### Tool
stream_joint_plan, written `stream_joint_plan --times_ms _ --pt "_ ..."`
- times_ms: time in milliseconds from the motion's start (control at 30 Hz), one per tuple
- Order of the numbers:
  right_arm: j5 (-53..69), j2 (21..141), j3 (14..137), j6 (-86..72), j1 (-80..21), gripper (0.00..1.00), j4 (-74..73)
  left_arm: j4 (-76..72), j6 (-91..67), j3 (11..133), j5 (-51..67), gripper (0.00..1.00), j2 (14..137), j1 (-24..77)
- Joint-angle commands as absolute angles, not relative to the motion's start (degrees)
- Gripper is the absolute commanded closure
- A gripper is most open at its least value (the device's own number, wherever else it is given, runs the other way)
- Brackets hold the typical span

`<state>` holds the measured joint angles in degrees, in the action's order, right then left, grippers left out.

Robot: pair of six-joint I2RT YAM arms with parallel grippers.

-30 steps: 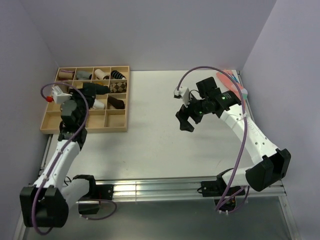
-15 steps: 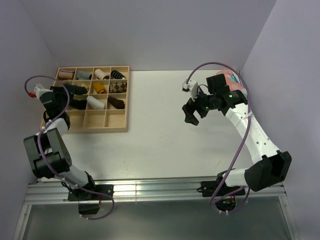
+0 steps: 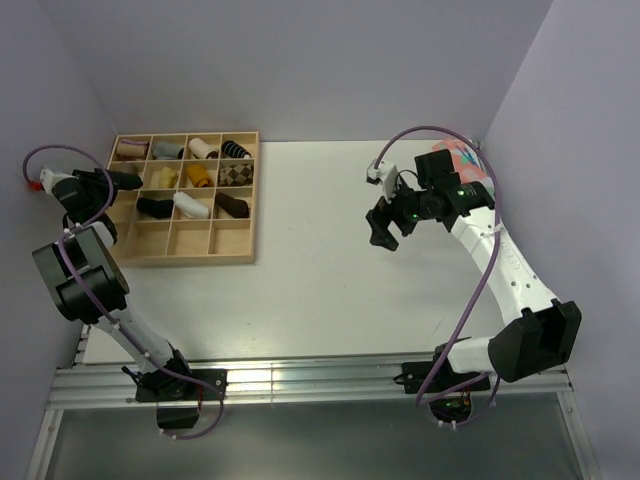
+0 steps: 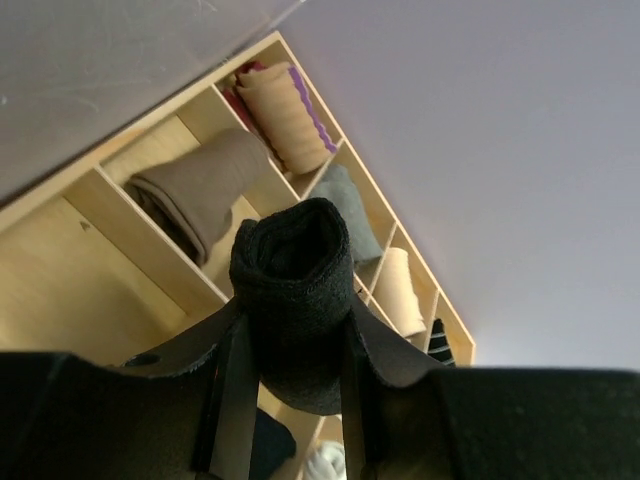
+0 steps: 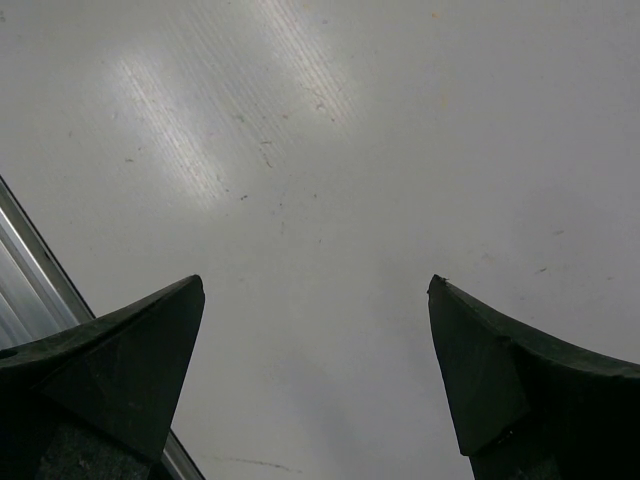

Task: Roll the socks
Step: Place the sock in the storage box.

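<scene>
- The right claw hangs over the bare white worktop; its jaws are spread wide with nothing between them; it is well apart from the tray, out on the right side.
- The shallow wooden grid tray sits at the far left of the worktop; its nearest row of cells looks bare, and I judge those the readiest places for another roll.
- The left claw is clamped on a black rolled sock, pinching it from both sides; the roll's long axis runs along the fingers and its end stands out past their tips.
- In the top view this claw hovers at the tray's left edge, about level with the second row from the back; whether the roll is over a cell or just outside the rim I cannot tell.
- The coming move turns on this: the open cells lie to the right of the held roll and nearer; the left arm is the one beside the tray, so the placing would likely fall to it.
- Beyond the held roll, cells already hold a brown roll, a tan and purple roll and a grey roll.
- Farthest off, a pink patterned cloth lies at the far right edge by the right arm; perhaps unrolled socks, too small to tell.
</scene>
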<state>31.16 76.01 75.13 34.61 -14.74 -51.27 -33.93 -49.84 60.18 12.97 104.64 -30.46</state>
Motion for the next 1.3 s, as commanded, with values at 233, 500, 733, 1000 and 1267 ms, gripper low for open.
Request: stream_joint_plan --times_ms 233,500,733,1000,1267 --pt "33.57 77.69 74.09 34.72 -14.33 0.00 -47.73 -29.62 -44.65 65.92 5.98 1.00 109.25 -31.03" --pt "34.37 78.57 73.83 35.24 -14.33 0.00 -47.64 -26.82 -42.63 65.74 2.48 1.00 109.25 -31.11" --pt "34.98 79.28 73.04 36.03 -14.33 0.00 -47.99 -23.46 -43.07 65.66 -2.63 1.00 109.69 -31.20" --pt "35.68 79.89 73.39 36.56 -14.33 0.00 -48.43 -21.27 -44.82 66.97 -4.04 1.00 112.67 -31.46" --pt "35.77 80.95 74.09 36.65 -14.33 0.00 -49.04 -6.98 -46.58 75.66 -6.15 1.00 117.32 -31.38"
